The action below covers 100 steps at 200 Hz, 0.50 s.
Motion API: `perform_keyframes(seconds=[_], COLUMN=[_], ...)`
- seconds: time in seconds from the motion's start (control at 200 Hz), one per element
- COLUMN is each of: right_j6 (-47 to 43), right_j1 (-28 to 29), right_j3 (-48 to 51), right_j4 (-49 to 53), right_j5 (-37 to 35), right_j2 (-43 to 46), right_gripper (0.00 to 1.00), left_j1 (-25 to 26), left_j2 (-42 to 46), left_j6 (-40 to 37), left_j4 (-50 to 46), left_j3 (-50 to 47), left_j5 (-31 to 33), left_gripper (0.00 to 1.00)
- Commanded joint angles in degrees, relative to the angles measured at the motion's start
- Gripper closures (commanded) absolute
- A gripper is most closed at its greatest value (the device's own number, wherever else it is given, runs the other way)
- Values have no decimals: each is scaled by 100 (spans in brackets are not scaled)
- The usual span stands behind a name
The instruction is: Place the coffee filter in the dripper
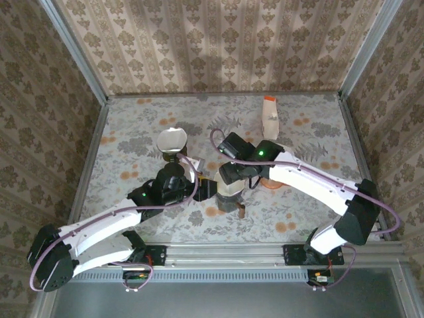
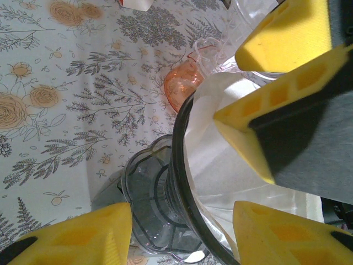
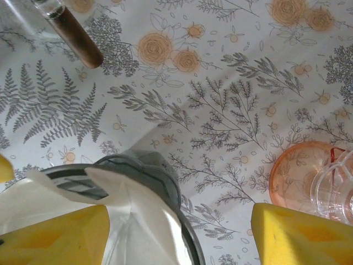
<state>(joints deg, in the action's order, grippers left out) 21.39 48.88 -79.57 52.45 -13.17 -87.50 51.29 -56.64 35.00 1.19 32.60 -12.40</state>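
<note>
One coffee filter (image 2: 215, 165) in dripper (image 2: 146, 187) | left pincer (image 2: 182, 210) straddling dripper wall | right pincer (image 3: 181, 212) spread

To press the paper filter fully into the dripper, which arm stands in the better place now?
Right. The right fingers hang open over the dripper, one against the filter. The left fingers straddle the dripper wall from the side, better suited to steadying it.
</note>
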Motion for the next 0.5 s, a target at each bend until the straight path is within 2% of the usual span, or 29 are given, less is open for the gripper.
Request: perform_keyframes(seconds=[0.0,0.305,0.495], right_j6=[52,106,142], right_j1=[-41,-72,-71], right_j3=[-207,-187,31], right_j4=[-55,-114,-55], right_j5=[-205,-218,-23], right_j2=[-141,-173,227], right_gripper=[30,29,27], left_j1=[12,13,5], left_j2=[5,13,-11], left_j6=[77,77,94], left_j4=[13,11,37], left_j3=[-89,-96,-105], left_j5=[-43,-43,-34], left_gripper=[47,47,47])
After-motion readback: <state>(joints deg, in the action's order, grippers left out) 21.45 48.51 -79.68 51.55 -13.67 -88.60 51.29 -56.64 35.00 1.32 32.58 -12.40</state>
